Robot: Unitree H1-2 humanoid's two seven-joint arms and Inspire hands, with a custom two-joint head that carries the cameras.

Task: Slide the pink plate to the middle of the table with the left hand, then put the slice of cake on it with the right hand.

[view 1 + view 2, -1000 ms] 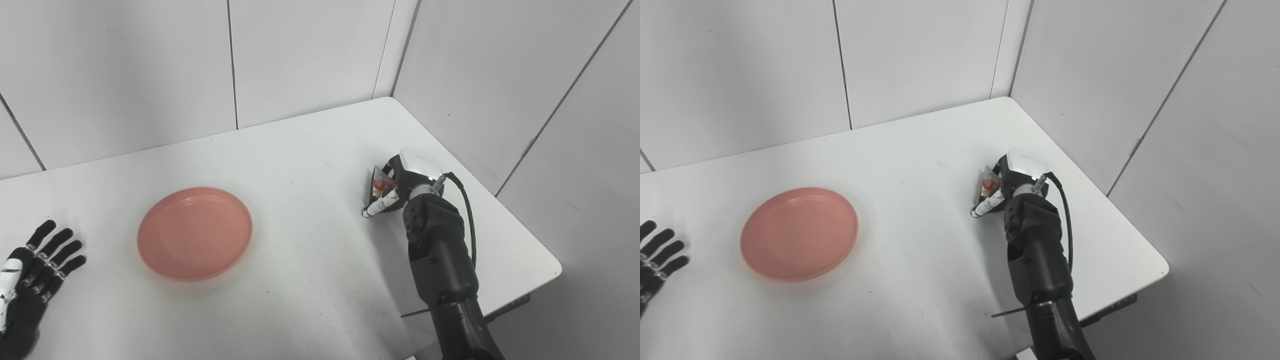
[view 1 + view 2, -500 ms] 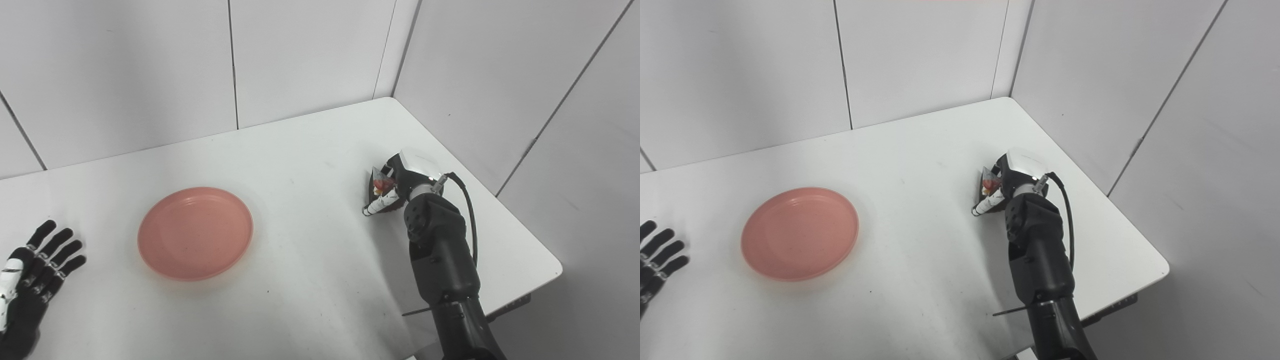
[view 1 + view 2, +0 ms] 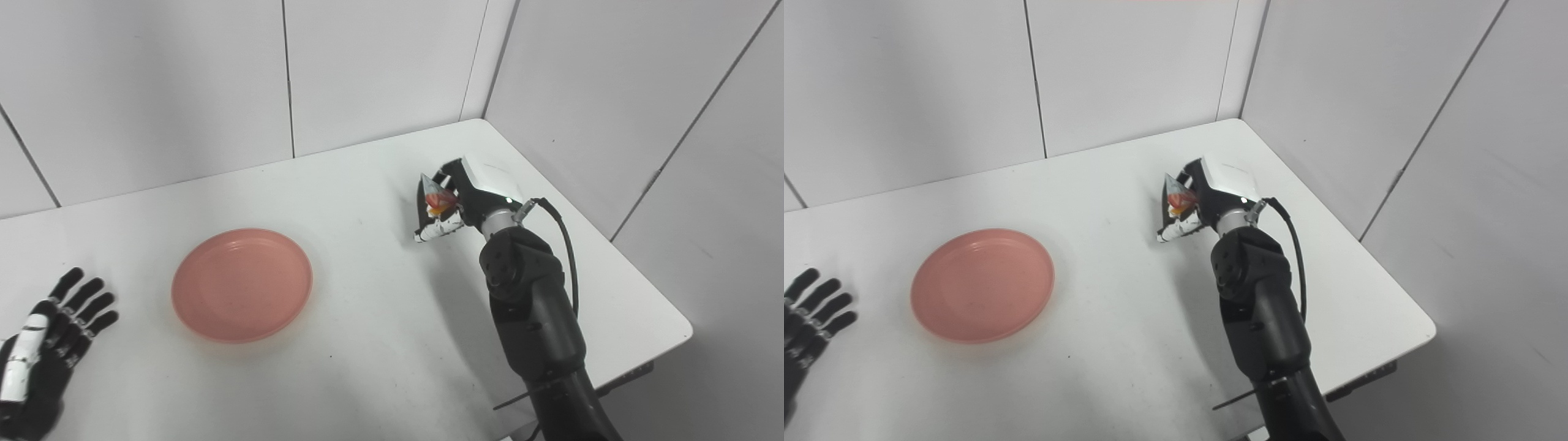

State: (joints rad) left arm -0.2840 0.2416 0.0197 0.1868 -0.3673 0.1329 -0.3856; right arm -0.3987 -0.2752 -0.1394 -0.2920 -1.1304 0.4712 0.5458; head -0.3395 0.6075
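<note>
Left hand point(image 3: 43, 343) rests nearest, fingers spread and flat on the table point(image 3: 380, 318), holding nothing. The pink plate point(image 3: 242, 283) lies just to its right, apart from it. Farther off, the right hand point(image 3: 456, 199) is pinched around the slice of cake point(image 3: 436, 196), held clear of the table. From that hand the plate lies well to the left and nearer. Judgement: the coming carry runs leftward.

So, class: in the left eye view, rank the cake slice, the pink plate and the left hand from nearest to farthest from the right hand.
1. The cake slice, held in the fingers of the right hand.
2. The pink plate, left of it, mid-table.
3. The left hand, at the far left edge, near the bottom corner.
</note>
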